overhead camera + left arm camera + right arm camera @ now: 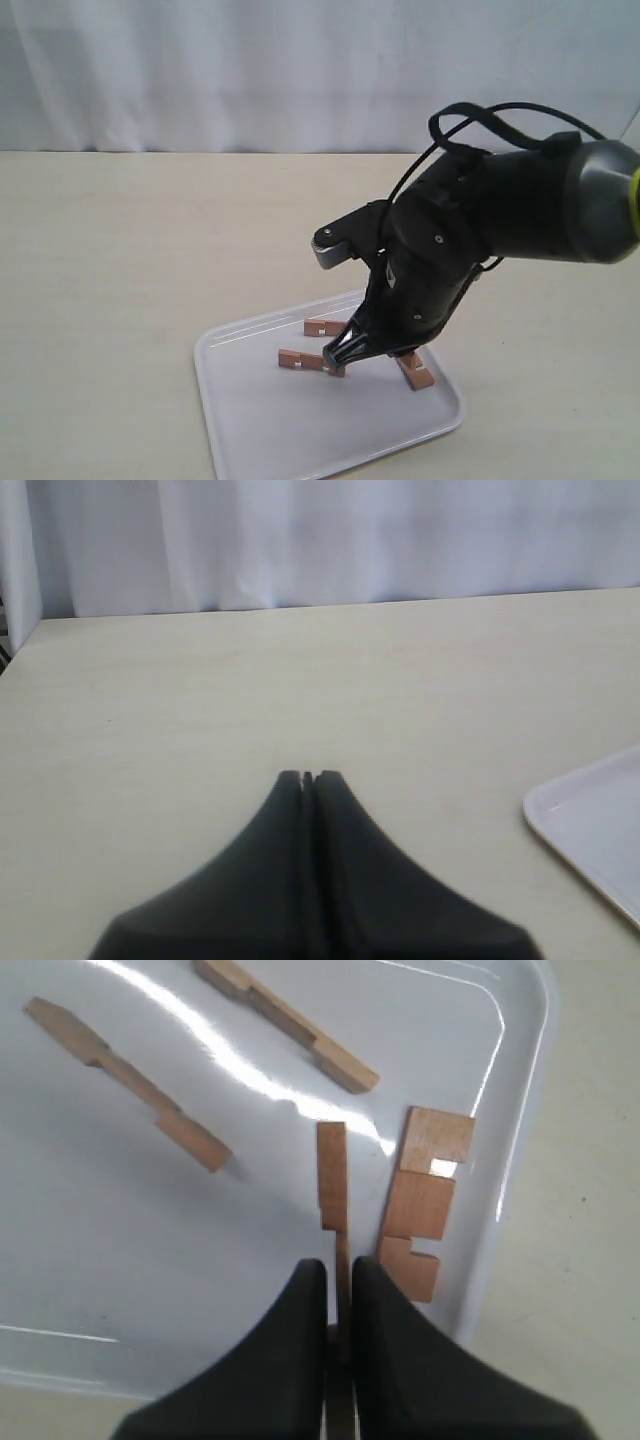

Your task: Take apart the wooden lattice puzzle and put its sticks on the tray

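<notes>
The white tray (260, 430) lies near the table's front. Three notched wooden sticks lie apart on it: one at the back (325, 325), one in the middle (298, 359), one on the right (415, 372). My right gripper (336, 362) is low over the tray, shut on a fourth stick (332, 1175), held on edge and pointing out from the fingertips. In the right wrist view the gripper (339, 1272) has a flat stick (420, 1200) right beside it and two others (285, 1022) (125, 1080) farther off. No assembled lattice shows. My left gripper (308, 778) is shut on nothing above bare table.
The tray's rim (520, 1110) runs close to the held stick, with bare table beyond it. A tray corner (590, 830) shows in the left wrist view. A white curtain (300, 70) backs the table. The right arm's bulk (500, 220) hangs over the tray's right side.
</notes>
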Robot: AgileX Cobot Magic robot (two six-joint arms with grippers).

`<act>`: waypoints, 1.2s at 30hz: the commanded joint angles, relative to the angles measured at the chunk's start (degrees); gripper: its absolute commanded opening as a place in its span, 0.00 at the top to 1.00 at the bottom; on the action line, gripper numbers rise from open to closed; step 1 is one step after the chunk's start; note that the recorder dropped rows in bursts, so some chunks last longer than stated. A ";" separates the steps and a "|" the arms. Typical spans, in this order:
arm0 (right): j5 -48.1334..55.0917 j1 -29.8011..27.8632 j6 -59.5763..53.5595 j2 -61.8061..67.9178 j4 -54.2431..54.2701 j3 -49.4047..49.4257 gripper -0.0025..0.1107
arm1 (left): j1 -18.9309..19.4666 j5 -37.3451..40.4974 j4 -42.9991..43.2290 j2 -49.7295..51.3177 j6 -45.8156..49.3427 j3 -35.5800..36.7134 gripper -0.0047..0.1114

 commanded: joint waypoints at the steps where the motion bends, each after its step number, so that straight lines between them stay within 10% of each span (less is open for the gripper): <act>1: -0.50 -0.15 7.46 2.72 -5.11 1.01 0.94 | -0.32 -0.68 -0.02 -0.03 -0.05 0.10 0.96; 16: -4.91 -0.15 8.06 8.38 1.36 1.01 0.93 | -0.32 -0.68 -0.02 -0.03 -0.05 0.10 0.96; 24: -4.09 -0.15 8.19 9.58 1.36 0.76 0.52 | -0.32 -0.79 -0.02 -0.03 -0.05 0.10 0.96; 36: 9.85 -0.15 2.42 2.54 0.73 -4.30 0.52 | -0.32 -0.79 -0.02 -0.03 -0.05 0.10 0.96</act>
